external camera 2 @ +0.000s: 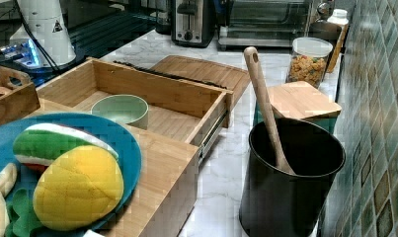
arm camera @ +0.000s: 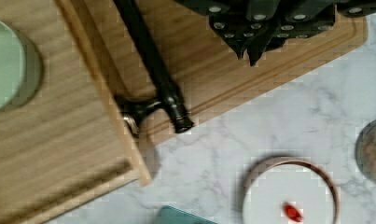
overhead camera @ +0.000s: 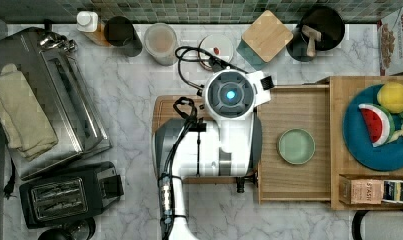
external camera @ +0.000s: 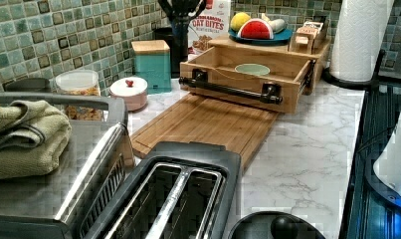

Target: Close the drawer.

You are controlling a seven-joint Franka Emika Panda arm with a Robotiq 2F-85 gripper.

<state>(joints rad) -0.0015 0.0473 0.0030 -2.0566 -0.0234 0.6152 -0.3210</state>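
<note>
The drawer (overhead camera: 294, 107) is a shallow light-wood box, pulled out of the wooden cabinet (overhead camera: 341, 145) toward the top view's left. A pale green bowl (overhead camera: 296, 146) sits inside it. Its dark bar handle (external camera: 228, 88) runs along the front panel, above the bamboo cutting board (external camera: 208, 124). In the wrist view the handle (arm camera: 153, 65) and one of its end brackets lie close to my gripper (arm camera: 251, 55), which hangs over the cutting board (arm camera: 251, 88) just in front of the drawer (arm camera: 50, 135), fingertips together and empty. The arm (overhead camera: 231, 95) covers most of the handle in the top view.
On the cabinet top are a blue plate (overhead camera: 369, 150) of toy food and a small box (overhead camera: 374, 191). A white lidded dish (arm camera: 288, 196), teal canister (external camera: 152, 62), pasta jar (external camera 2: 310, 61) and black utensil holder (external camera 2: 290, 182) stand along the tiled wall. Toaster (overhead camera: 69, 195) and toaster oven (overhead camera: 54, 95) stand at the top view's left.
</note>
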